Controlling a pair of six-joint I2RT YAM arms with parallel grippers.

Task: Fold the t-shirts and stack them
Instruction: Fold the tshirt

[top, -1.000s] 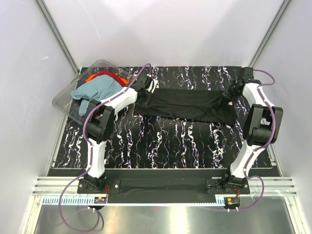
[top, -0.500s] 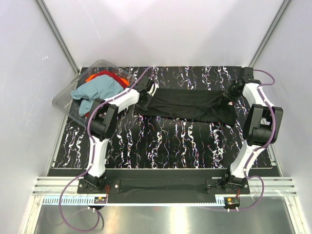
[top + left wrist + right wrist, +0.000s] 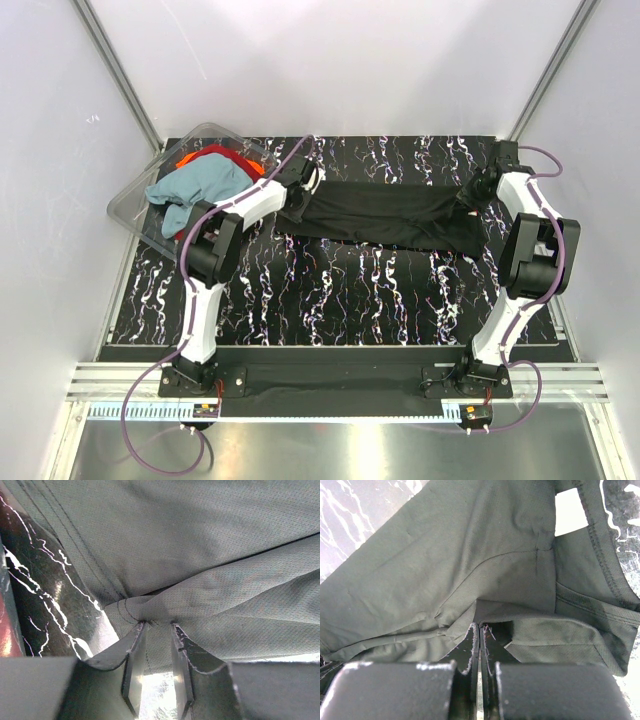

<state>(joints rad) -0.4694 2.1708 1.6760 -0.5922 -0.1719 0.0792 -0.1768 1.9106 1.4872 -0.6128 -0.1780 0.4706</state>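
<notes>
Overhead, two white arms (image 3: 215, 250) reach away from their bases and bend inward over the far half of the marbled black table (image 3: 350, 290), one at each end of a single black t-shirt (image 3: 385, 215) drawn out as a long band between them. The left gripper (image 3: 306, 180) tips down and points across toward the other arm, its jaws a narrow gap apart with a bunched fold of the shirt's end pinched between the fingertips (image 3: 136, 632); cloth fans out ahead of it in creases. The right gripper (image 3: 470, 198) leans down from a raised elbow and points back toward the left one, its jaws pressed together on a puckered edge of the same shirt, a stitched hem running just ahead and to its side. Whether the shirt lies on the table or hangs just above it cannot be told. At least four t-shirts in all: the black one in both grips, and behind the left gripper, on its outer side, a teal-blue t-shirt (image 3: 200, 185) heaped over a red one and an orange one in one clear plastic tub (image 3: 132, 212)
</notes>
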